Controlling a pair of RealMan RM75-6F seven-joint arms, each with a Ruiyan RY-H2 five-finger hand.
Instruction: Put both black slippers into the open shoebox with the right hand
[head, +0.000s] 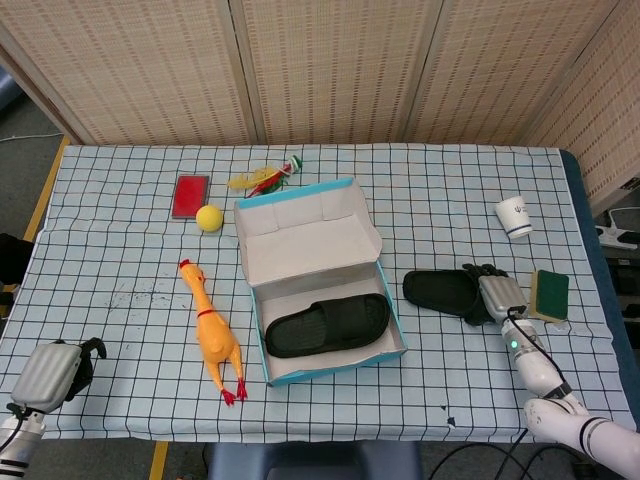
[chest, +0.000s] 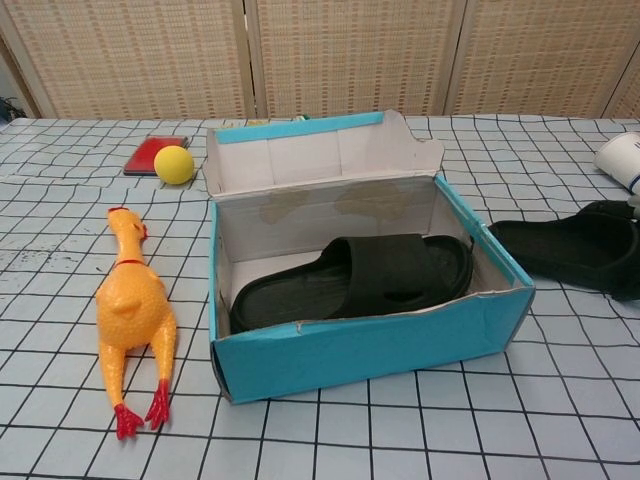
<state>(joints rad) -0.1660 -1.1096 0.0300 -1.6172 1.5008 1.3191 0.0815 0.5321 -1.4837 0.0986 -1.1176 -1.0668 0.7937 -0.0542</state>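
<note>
Chest view: slipper (chest: 360, 280) inside shoebox (chest: 370, 350)

Your right hand (head: 490, 295) has a silver-grey back and black fingers; a green light glows on its white forearm. Your left hand (head: 52, 372) shows a silver-grey shell over black.

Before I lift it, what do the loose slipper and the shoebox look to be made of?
The loose slipper looks like matte black foam or soft rubber: dull, no shine, moulded in one piece, though the pictures leave it open which. The shoebox looks like thin cardboard, teal outside and plain grey-white inside, with a ragged, slightly torn front rim. The right hand is at the slipper's far end.
</note>
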